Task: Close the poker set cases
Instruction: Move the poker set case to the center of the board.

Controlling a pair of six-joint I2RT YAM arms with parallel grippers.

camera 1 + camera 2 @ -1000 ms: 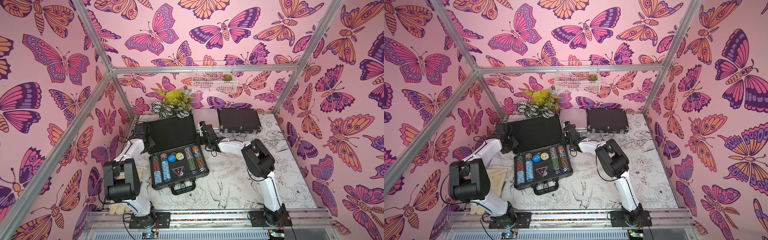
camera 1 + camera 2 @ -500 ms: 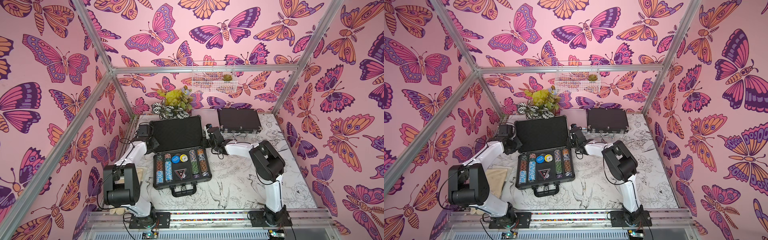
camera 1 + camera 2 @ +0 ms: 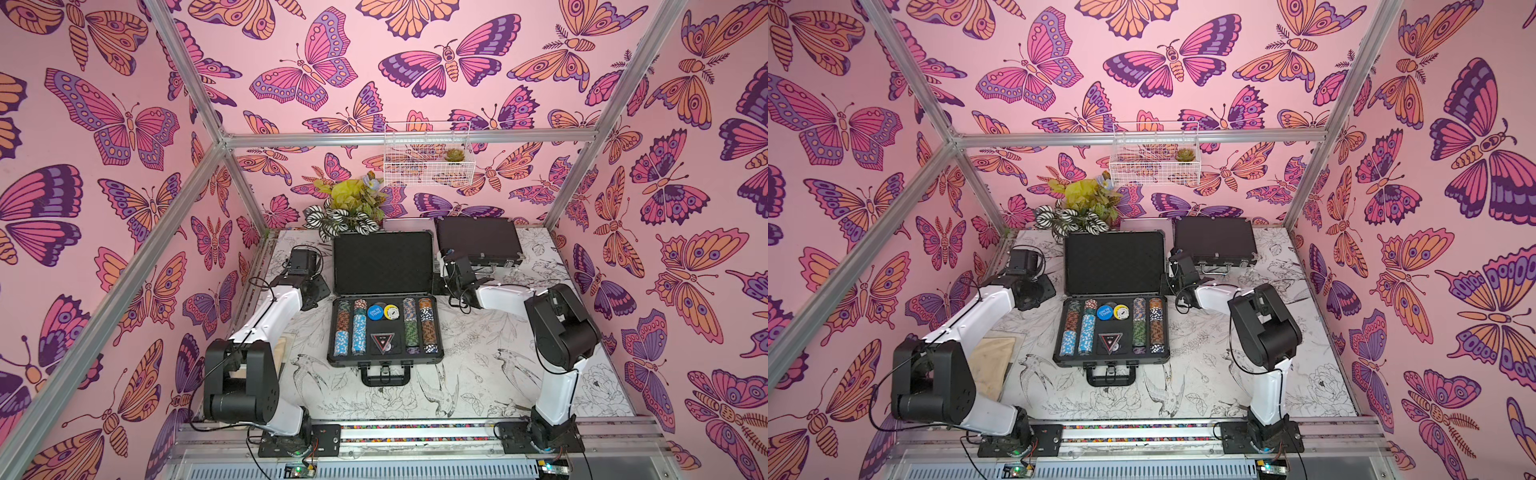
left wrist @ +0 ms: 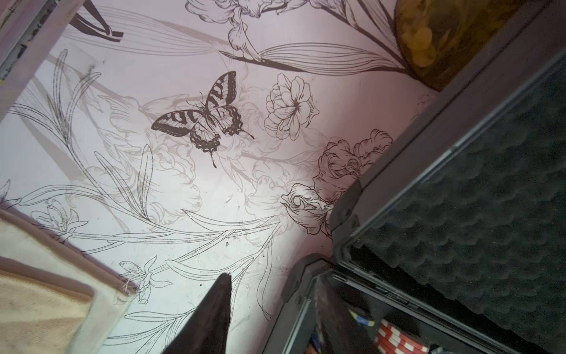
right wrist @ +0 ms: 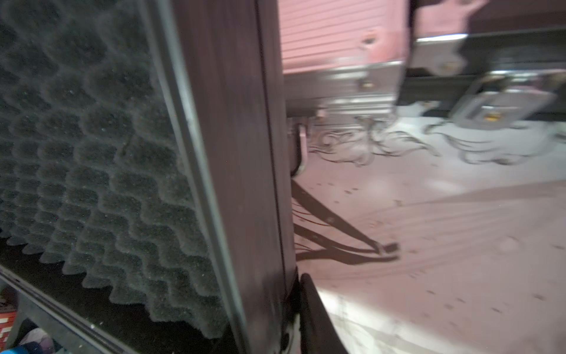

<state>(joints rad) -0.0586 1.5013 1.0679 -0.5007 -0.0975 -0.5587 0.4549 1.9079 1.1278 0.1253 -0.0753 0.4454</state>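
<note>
The large dark-grey case (image 3: 384,332) lies open mid-table, its foam-lined lid (image 3: 382,262) upright and chips showing in both top views. My left gripper (image 4: 272,279) is open, its fingers to the left of the case near the hinge corner, and both fingers are clear of the wall. My right gripper (image 5: 275,294) is shut on the lid's right edge (image 5: 239,153), one finger (image 5: 315,309) pressed to its outside. The flat black case (image 3: 478,241) lies closed at the back right. The small silver case (image 3: 409,223) behind the lid looks closed.
A potted plant (image 3: 349,203) stands at the back behind the lid. A white wire basket (image 3: 428,153) hangs on the back wall. A folded beige cloth (image 3: 992,365) lies by the left arm's base. Aluminium frame posts (image 3: 187,124) edge the table.
The open case has slid right and turned square to the table front, both arms moving with it. My left gripper's jaws have widened off the case's wall; the right stays clamped.
</note>
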